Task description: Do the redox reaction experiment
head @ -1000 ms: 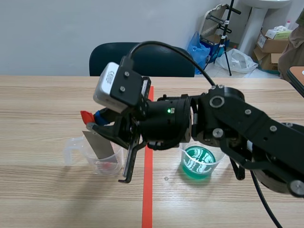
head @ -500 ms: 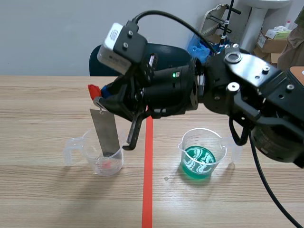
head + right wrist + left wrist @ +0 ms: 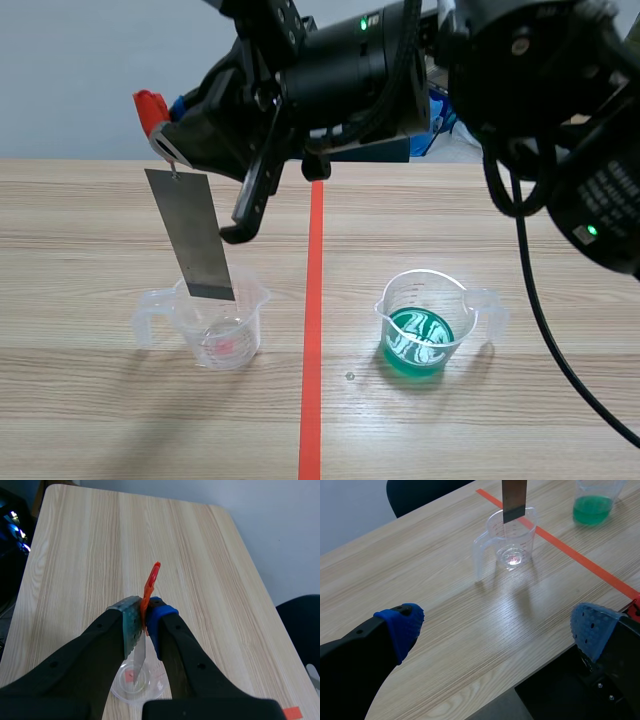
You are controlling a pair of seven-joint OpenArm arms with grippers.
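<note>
My right gripper [image 3: 170, 135] is raised above the counter [image 3: 90, 210] and is closed on a red clip [image 3: 150, 105]. From the clip hangs a grey metal strip [image 3: 190, 235]. Its long axis is nearly vertical, leaning a little, with the lower end pointing down at the rim of the clear cup [image 3: 215, 330]. I cannot tell whether this end is inside. The cup of green liquid [image 3: 425, 330] stands on the other side of the tape line [image 3: 312, 300]. My left gripper [image 3: 497, 627] is open.
</note>
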